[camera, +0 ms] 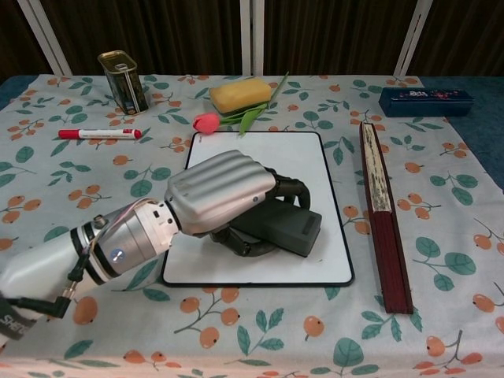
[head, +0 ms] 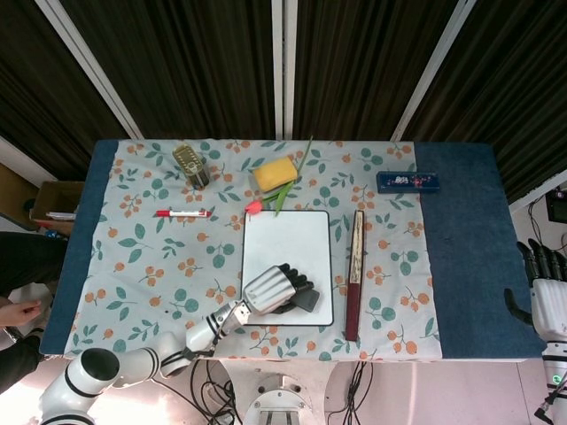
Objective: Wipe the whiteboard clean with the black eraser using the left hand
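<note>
The whiteboard (head: pixel 286 248) (camera: pixel 295 161) lies flat at the table's middle, black-framed, and its visible surface looks white but for a small dark mark. My left hand (head: pixel 267 289) (camera: pixel 216 193) grips the black eraser (head: pixel 305 299) (camera: pixel 285 227) and presses it onto the board's near part. The eraser's right end sticks out past the fingers; the rest is covered by the hand. My right hand (head: pixel 546 283) hangs at the far right edge of the head view, off the table, fingers upright and apart, holding nothing.
A folded dark-red fan (head: pixel 354 274) (camera: pixel 382 209) lies along the board's right side. Beyond the board sit a tulip (camera: pixel 206 121), yellow sponge (camera: pixel 239 95), tin can (camera: pixel 122 80), red marker (camera: pixel 100 133) and blue pencil case (camera: pixel 425 101).
</note>
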Robot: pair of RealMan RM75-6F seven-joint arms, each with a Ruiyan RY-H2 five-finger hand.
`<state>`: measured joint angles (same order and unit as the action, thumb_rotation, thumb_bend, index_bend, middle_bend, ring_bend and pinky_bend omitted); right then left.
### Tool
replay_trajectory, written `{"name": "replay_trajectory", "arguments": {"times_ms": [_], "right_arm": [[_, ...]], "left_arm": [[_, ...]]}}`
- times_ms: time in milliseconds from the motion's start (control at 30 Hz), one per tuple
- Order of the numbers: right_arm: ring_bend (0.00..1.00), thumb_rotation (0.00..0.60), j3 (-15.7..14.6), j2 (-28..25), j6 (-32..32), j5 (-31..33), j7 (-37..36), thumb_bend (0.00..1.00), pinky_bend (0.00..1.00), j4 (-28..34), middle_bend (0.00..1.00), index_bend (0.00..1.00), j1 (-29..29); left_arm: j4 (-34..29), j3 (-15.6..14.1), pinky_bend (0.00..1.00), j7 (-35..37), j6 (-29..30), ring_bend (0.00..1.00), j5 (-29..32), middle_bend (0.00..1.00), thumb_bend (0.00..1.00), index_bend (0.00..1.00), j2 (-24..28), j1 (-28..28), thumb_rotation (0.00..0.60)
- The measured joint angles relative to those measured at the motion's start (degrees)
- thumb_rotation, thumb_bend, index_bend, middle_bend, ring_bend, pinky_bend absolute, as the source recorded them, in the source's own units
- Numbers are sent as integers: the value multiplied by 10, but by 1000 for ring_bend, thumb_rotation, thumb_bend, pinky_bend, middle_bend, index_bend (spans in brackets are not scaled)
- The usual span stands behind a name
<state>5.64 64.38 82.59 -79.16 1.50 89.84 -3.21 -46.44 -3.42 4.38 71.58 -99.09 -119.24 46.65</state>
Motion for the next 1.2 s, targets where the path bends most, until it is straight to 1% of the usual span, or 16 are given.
{"name": "replay_trajectory", "arguments": {"times_ms": [200,433,567,700,833,1200], "right_arm": [[0,600,1,-2,0,4,-4,320,0,-3,0,0,2],[0,600,1,-2,-3,5,-5,320,0,-4,0,0,1],[0,600,0,-3,-3,5,-2,320,0,-2,0,0,1],[0,600,-1,-3,-5,5,4,320,0,0,0,0,1],[0,600,-1,-5,-4,7,6,320,0,5,0,0,2],[0,600,1,-14,4,7,3,320,0,16,0,0,7]], "left_arm": [[28,1,674,-1,3,602,-3,744,639,789,-16,-3,600],[65,13,677,8,-2,604,2,747,639,792,-30,1,600],[93,14,678,15,-2,607,-1,750,640,795,-38,9,600],[117,26,680,27,-1,607,3,752,639,796,-49,18,600],[143,31,683,34,0,608,4,753,639,797,-57,30,600],[213,47,684,70,-27,608,23,754,640,798,-78,57,600]]}}
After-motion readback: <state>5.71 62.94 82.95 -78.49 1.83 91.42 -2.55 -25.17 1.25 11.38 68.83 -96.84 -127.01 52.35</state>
